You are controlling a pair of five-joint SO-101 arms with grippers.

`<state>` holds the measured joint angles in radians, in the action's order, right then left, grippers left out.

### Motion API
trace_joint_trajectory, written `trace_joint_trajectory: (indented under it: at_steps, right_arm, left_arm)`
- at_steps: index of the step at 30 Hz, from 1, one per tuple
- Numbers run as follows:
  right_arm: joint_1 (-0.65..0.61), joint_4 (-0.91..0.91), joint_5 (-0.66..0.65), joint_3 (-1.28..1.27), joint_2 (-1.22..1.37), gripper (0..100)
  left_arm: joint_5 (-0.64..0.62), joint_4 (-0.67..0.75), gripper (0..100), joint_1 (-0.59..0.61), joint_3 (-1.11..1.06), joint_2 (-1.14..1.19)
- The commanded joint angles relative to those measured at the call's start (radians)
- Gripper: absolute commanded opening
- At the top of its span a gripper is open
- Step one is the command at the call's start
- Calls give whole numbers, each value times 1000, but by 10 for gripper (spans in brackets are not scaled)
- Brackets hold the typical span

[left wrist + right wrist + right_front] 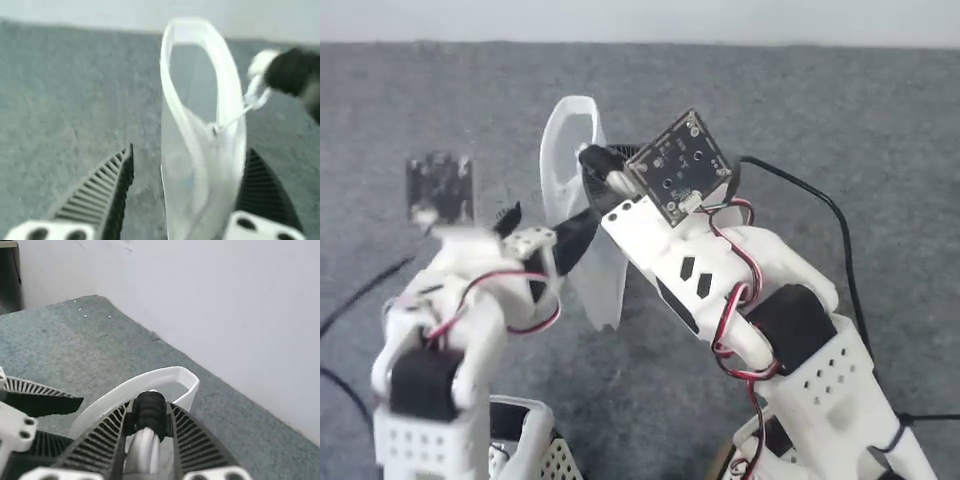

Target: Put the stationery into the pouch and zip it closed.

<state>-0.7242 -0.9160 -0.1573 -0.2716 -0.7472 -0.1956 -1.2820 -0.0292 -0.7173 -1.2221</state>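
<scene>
Fingers (107, 185) of the left gripper (190, 150) stand wide apart, straddling the one pouch (200, 170), which leans on one of them. The right gripper (149, 406) pinches one black ribbed piece (150, 417) at the pouch rim. In the high view the pouch hangs centre frame, between two arms.

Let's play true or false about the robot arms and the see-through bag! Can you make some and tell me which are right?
1. The pouch lies flat on the table. False: it stands upright.
2. The pouch's mouth is open. True.
3. The right gripper is empty. False: it is shut on a black ribbed thing.
4. The left gripper has its fingers spread apart, with the pouch between them. True.
5. The table is grey. True.
</scene>
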Motion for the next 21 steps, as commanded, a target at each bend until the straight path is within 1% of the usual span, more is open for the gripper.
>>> trace_joint_trajectory:
  at_steps: [1,6,9,15,21]
  right_arm:
    - [7,-44,11,8,-41,6]
    - [-30,-105,11,8,-62,6]
    - [-42,-107,9,-20,-125,6]
    - [-42,-51,0,-135,-220,6]
    - [-39,-22,-2,-183,-249,6]
  left_arm:
    - [51,35,305,-6,-38,-103]
    - [72,114,305,-83,-173,-155]
    - [72,158,299,-91,-223,-163]
    - [77,195,191,-98,-228,-164]
    - [71,190,104,-100,-228,-164]
